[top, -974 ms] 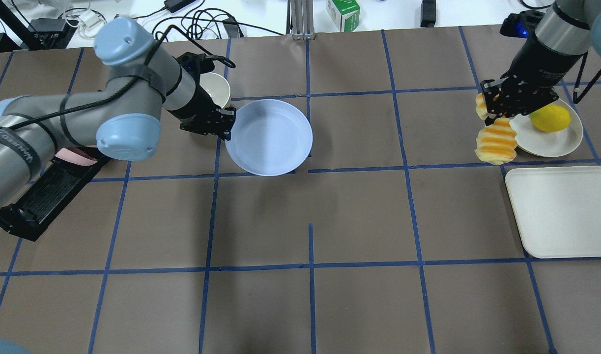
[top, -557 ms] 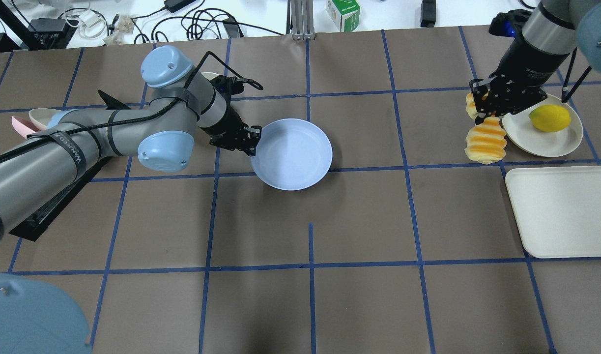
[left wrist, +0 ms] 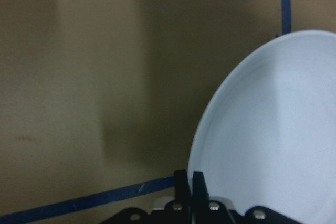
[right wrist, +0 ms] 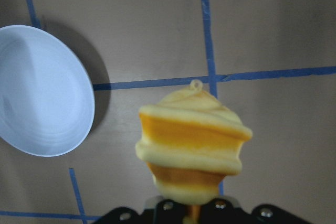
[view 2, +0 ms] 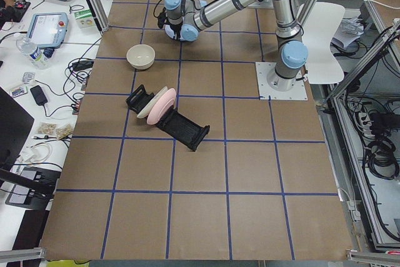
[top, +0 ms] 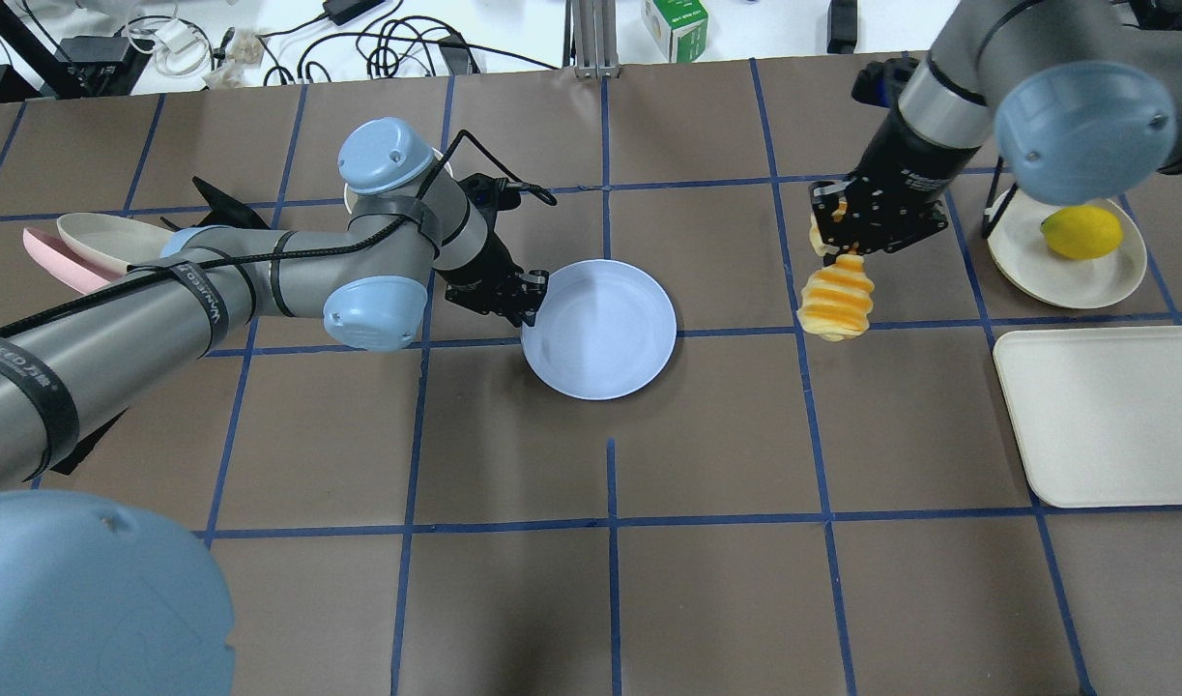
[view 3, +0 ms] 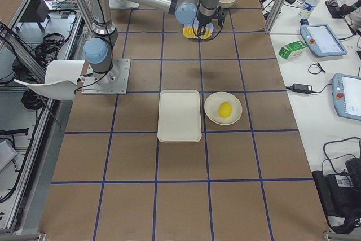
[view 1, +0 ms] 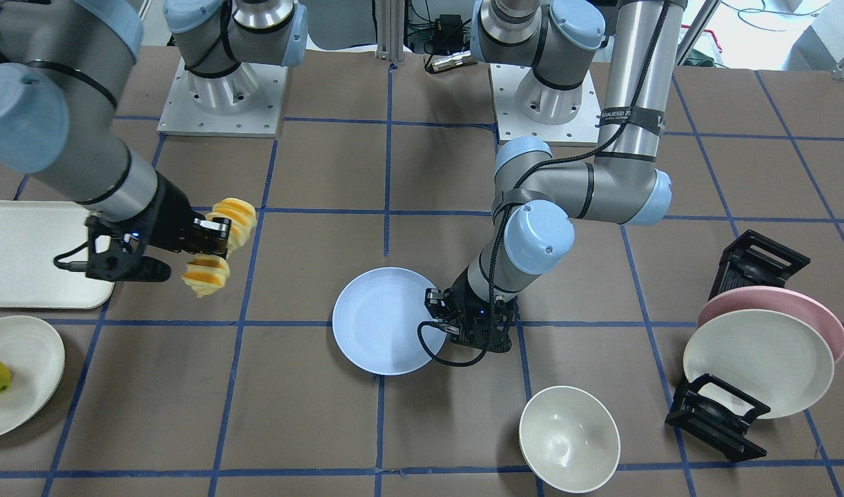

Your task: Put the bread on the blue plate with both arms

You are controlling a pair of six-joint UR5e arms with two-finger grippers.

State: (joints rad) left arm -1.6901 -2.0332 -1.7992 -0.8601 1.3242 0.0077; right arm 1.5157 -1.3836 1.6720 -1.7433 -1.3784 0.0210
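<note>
The blue plate [top: 600, 333] is near the table's middle and also shows in the front view [view 1: 377, 321]. My left gripper [top: 529, 293] is shut on its left rim; the left wrist view shows the fingers [left wrist: 190, 182] pinching the rim of the plate [left wrist: 273, 129]. My right gripper [top: 845, 249] is shut on the bread [top: 835, 304], a ridged yellow and orange loaf that hangs above the table, right of the plate. The right wrist view shows the bread [right wrist: 191, 145] close up with the plate [right wrist: 42, 93] off to one side.
A cream bowl [view 1: 568, 438] sits at the far side behind my left arm. A black rack holds a pink plate and a cream plate [view 1: 760, 359]. A cream tray [top: 1103, 416] lies at the right. A yellow lemon [top: 1081, 232] rests on a cream plate [top: 1103, 280].
My left gripper has carried the blue plate to the right and nearer the table's middle. My right gripper has carried the bread left, away from the lemon's plate and toward the blue plate.
</note>
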